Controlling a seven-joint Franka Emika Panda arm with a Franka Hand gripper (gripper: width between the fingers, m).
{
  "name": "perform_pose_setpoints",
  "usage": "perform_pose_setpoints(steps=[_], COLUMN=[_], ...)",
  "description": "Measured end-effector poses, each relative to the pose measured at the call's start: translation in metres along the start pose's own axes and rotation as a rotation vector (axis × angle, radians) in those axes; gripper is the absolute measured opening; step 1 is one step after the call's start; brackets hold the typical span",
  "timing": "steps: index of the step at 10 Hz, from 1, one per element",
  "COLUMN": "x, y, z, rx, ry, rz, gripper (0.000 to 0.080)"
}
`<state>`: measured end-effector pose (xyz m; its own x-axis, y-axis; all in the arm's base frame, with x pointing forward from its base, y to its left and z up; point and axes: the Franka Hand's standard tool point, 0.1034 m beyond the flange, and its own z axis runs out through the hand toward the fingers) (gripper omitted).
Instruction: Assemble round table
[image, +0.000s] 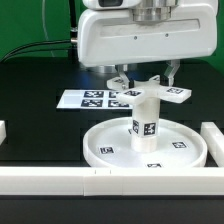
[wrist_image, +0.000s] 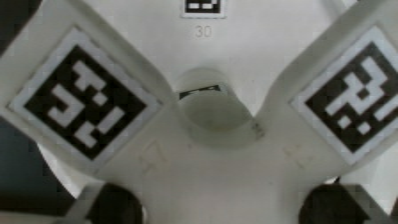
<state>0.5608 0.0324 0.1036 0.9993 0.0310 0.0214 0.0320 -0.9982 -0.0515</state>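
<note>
My gripper (image: 146, 76) hangs directly over the post (image: 145, 115), at the foot (image: 152, 92) that sits on the post's top. The post stands upright in the middle of the disc (image: 104, 148), which lies on the black table (image: 30, 90) against the white bar (image: 60, 180) at 6 o'clock in the exterior view. The marker board (image: 85, 99) lies flat at 10 o'clock from the disc, behind it.

My wrist view looks straight down on the foot (wrist_image: 196, 120): tagged arms spread toward 10 and 2 o'clock from a rounded hub. My dark fingertips (wrist_image: 103, 203) show at the frame edge, one on each side of the foot. They stand apart, but I cannot tell whether they press the foot or sit clear of it.
</note>
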Motion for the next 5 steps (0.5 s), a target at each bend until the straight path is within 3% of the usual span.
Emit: perform_pose_setpoints(steps=[2, 5], x=[0.0001, 0.0004], y=[-0.0011, -0.0015], z=[0.0004, 0.0004], rx=[0.020, 0.024], ry=[0.009, 0.007], rz=[0.220, 0.405], gripper=[0.0439, 0.0439])
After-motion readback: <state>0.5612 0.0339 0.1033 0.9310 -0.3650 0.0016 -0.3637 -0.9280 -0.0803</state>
